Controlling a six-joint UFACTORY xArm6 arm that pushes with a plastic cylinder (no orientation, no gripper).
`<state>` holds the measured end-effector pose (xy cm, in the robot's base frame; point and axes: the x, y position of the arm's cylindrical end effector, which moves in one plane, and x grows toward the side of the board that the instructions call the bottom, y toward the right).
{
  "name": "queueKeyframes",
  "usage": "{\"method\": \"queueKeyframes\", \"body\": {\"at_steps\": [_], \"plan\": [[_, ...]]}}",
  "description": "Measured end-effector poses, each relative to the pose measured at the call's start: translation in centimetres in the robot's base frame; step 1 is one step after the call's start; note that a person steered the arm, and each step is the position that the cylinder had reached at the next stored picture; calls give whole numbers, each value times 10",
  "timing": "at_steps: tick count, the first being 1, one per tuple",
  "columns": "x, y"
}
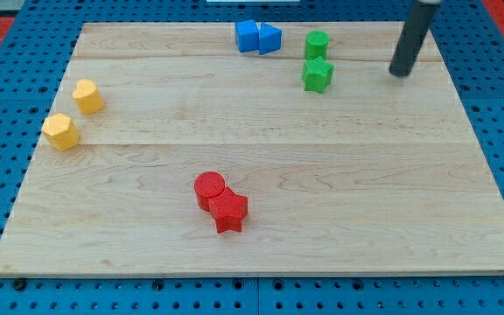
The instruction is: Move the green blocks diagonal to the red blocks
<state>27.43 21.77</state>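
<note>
Two green blocks sit near the view's top right: a green cylinder [317, 44] and, just below it, a green star [318, 75]. Two red blocks touch each other at the lower middle: a red cylinder [209, 189] and a red star [229, 210] to its lower right. My tip [400, 73] rests on the board to the right of the green star, about a hundred pixels away, touching no block.
A blue cube [248, 36] and a blue triangular block [269, 38] touch at the top middle. Two yellow blocks [87, 95] [61, 132] sit near the left edge. The wooden board [366, 210] lies on a blue pegboard.
</note>
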Motion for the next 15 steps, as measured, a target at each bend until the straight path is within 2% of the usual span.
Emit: {"method": "queueKeyframes", "body": {"at_steps": [1,2,3,4,5,6,7,8,9,10,11,12,13,14,15], "plan": [[-48,-44],[-46,-113],[4,-133],[54,-133],[59,-113],[67,-144],[113,-116],[120,-47],[81,-95],[8,-67],[-1,-129],[40,-188],[34,-207],[64,-239],[99,-190]]}}
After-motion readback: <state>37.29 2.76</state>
